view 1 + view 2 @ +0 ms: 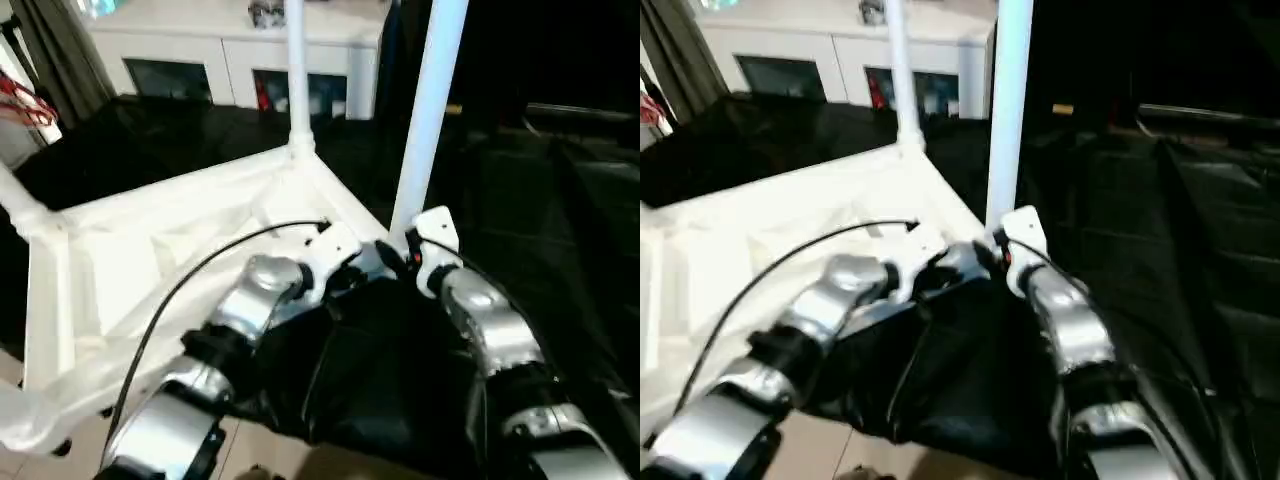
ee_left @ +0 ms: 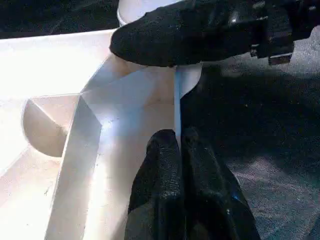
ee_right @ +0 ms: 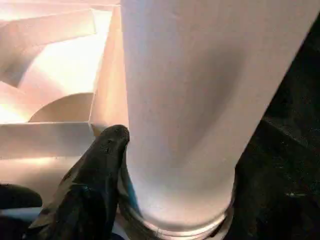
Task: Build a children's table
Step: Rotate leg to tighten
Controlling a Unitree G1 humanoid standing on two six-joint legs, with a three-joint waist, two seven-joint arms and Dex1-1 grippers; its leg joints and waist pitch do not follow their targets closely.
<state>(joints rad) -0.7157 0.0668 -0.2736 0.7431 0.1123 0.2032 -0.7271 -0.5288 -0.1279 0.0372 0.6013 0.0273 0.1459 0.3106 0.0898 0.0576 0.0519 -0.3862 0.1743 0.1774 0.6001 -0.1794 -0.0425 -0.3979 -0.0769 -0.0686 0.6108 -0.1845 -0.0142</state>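
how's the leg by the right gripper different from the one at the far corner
The near leg rises beside the right gripper, whose jaws stand at its base; the far leg has no gripper near it. The near leg looks thicker in the picture, being closer, and tilts slightly; the far leg stands nearly straight. Both are white tubes rising from corners of the upturned table top.

Overturned table top [image 1: 150,260] on black-covered work table, legs [image 1: 425,110] upright in its corners, cabinet [image 1: 230,50] behind.
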